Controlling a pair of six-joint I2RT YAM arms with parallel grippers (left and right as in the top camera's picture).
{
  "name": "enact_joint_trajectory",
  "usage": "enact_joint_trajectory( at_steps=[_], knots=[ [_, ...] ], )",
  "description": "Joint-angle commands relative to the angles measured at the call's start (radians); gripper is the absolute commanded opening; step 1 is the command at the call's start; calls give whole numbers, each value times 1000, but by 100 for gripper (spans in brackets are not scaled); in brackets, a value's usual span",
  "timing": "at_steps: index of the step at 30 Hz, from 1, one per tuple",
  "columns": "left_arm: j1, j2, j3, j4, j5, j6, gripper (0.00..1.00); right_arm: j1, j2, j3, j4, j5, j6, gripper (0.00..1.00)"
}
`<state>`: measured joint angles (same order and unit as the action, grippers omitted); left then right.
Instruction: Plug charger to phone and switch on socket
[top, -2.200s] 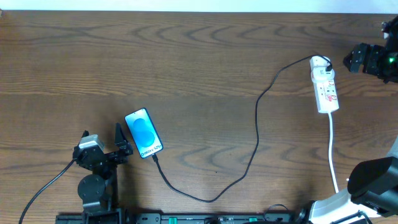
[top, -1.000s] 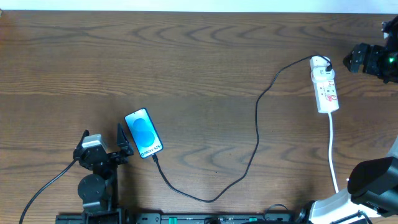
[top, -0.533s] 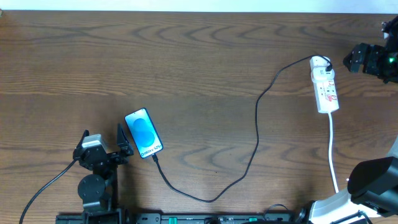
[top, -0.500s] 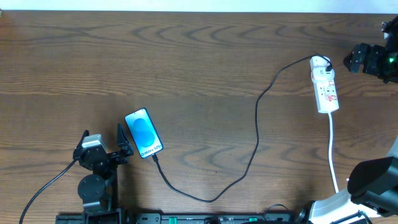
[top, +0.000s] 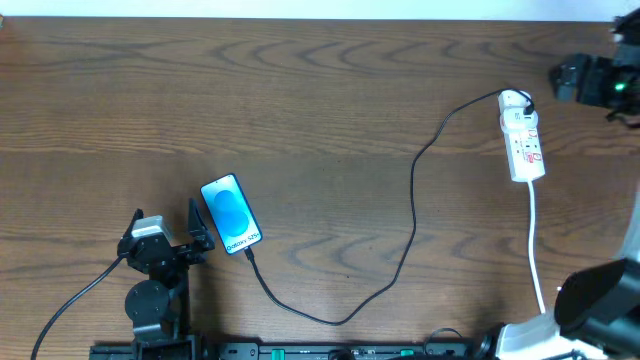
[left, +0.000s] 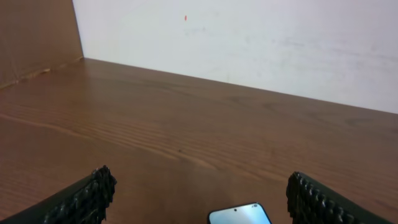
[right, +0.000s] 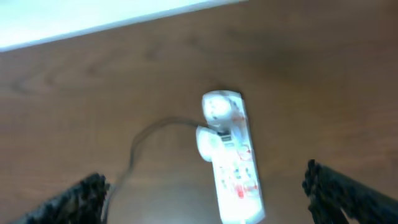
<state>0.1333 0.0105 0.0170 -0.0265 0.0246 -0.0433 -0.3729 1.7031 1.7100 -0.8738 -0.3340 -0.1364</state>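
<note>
The phone (top: 231, 214) lies face up at the front left, its blue screen lit; only its top edge (left: 239, 215) shows in the left wrist view. The charger (top: 412, 200) runs as a thin black cable from the phone's lower end, loops along the front and rises to the white plug head on the socket (top: 522, 135). My left gripper (top: 166, 226) stands open just left of the phone, holding nothing (left: 199, 190). My right gripper (top: 563, 77) hovers open beyond the socket's far right. The socket (right: 233, 162) looks blurred between its fingers (right: 87, 194).
The socket's white cord (top: 538, 240) trails toward the front right, where the right arm's base (top: 590, 300) stands. The left arm's base (top: 148, 305) and its thick black cable (top: 70, 305) sit at the front left. A pale wall (left: 249, 43) lies beyond the table's far edge.
My right gripper has shifted toward the table's far edge, away from the socket. The left gripper, phone and cable have stayed put.
</note>
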Motion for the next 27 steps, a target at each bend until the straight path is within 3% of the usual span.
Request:
enact_joint_trajectory(
  at_steps=[1,11,17,27],
  knots=[
    [-6,-5,-13,-47,-10,20,91,71,-121,-189,153,-42,9,99],
    [-6,-5,-13,-47,-10,21,91,248,-480,-864,857,-38,9,99],
    [-6,-6,-13,-47,-10,20,90,316,-711,-1210,1165,45,69,99],
    [-6,-6,-13,-47,-10,21,91,328,-1160,-1599,1266,191,149,99]
  ],
)
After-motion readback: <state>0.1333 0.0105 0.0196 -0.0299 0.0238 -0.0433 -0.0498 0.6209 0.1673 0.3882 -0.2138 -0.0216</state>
